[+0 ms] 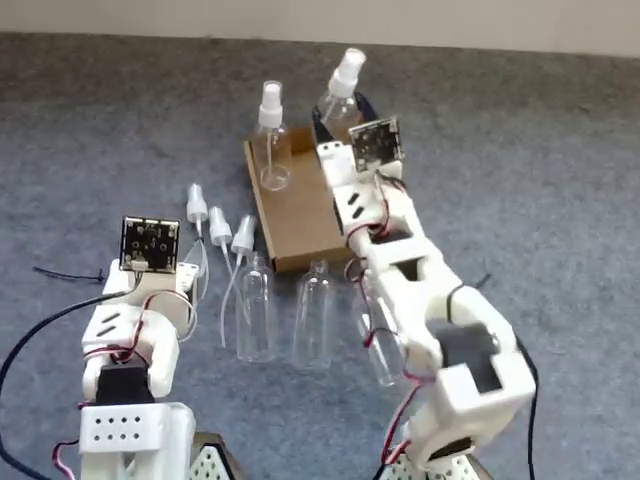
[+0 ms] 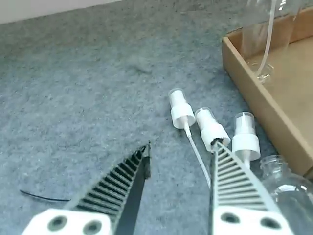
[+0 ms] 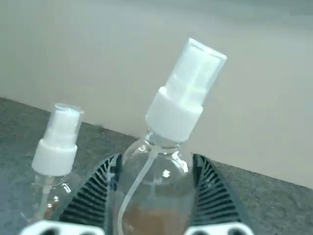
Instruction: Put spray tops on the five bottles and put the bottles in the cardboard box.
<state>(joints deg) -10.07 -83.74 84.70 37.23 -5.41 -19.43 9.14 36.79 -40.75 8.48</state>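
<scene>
The cardboard box [image 1: 300,225] is a shallow tray in the middle of the grey carpet. One clear bottle with a spray top [image 1: 272,140] stands upright in it. My right gripper [image 3: 155,178] is shut on a second capped bottle [image 1: 343,88], tilted, at the box's far right corner. Three loose spray tops [image 1: 220,225] lie just left of the box, also in the left wrist view as spray tops [image 2: 210,128]. My left gripper [image 2: 181,147] hangs open above the carpet just short of them. Capless bottles [image 1: 257,305], [image 1: 315,315] lie near the box's front edge, a third [image 1: 385,345] partly under the right arm.
A thin black cable tie [image 1: 65,273] lies on the carpet to the left of the left arm. The pale wall [image 1: 500,25] runs along the carpet's far edge behind the box. The box's side wall [image 2: 259,103] rises close to the loose tops.
</scene>
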